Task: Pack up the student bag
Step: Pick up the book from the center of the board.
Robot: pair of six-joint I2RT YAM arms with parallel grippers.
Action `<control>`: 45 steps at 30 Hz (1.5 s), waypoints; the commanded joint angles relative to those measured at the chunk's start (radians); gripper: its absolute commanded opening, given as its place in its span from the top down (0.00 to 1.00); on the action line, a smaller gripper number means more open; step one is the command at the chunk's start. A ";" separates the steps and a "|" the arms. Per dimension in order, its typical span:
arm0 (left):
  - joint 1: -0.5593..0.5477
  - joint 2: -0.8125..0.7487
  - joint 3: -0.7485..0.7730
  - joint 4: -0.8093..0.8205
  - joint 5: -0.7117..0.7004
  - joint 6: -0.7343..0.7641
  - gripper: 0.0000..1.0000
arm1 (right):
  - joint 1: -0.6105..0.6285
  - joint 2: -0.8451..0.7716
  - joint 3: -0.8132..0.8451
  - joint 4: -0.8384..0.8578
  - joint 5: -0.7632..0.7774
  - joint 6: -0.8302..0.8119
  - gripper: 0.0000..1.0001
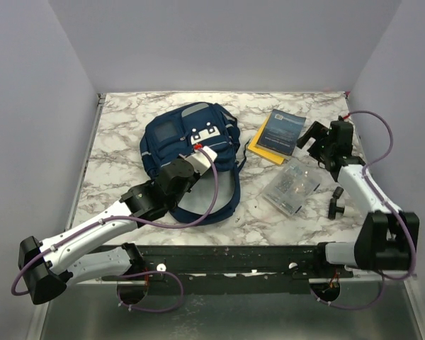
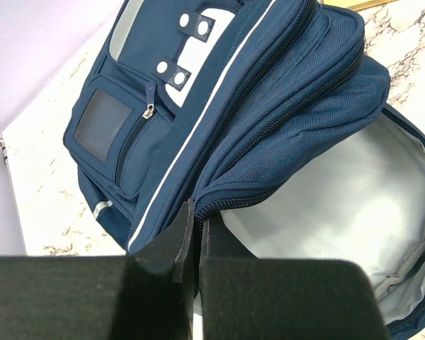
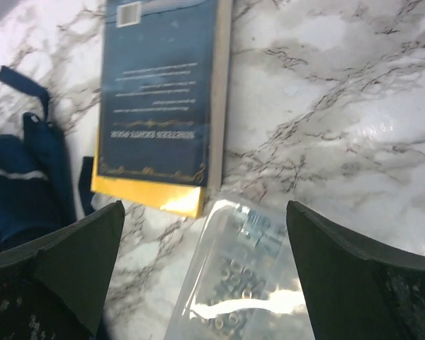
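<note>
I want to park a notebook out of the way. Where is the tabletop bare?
Bare marble lies left of the student bag, out to the left edge of the table, and near the front between the bag's strap and the clear pouch. The right is crowded: blue book, pouch and the open right gripper sit close together.

Blurred and cropped
Ahead of the right end effector (image 3: 204,212), the small print on the book (image 3: 159,92) is blurred beyond reading; between its fingers (image 3: 71,262), the clear pouch (image 3: 234,276) is cut off below.
</note>
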 commanded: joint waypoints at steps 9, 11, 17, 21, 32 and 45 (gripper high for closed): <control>0.010 0.015 0.036 0.006 -0.037 -0.005 1.00 | -0.136 0.592 0.143 0.339 -0.462 0.102 0.06; 0.010 0.021 0.038 0.006 -0.032 -0.003 1.00 | -0.138 0.619 0.133 0.368 -0.474 0.123 0.08; 0.010 0.027 0.041 0.004 -0.027 0.002 1.00 | -0.147 0.678 0.135 0.404 -0.489 0.151 0.28; 0.010 0.027 0.041 0.003 -0.025 0.002 1.00 | -0.163 0.713 0.131 0.433 -0.504 0.179 0.47; 0.009 0.042 0.042 0.000 -0.017 -0.001 1.00 | -0.280 0.661 0.108 0.458 -0.554 0.200 0.83; 0.010 0.045 0.047 -0.009 0.004 -0.009 1.00 | -0.298 0.687 0.023 0.569 -0.629 0.227 0.24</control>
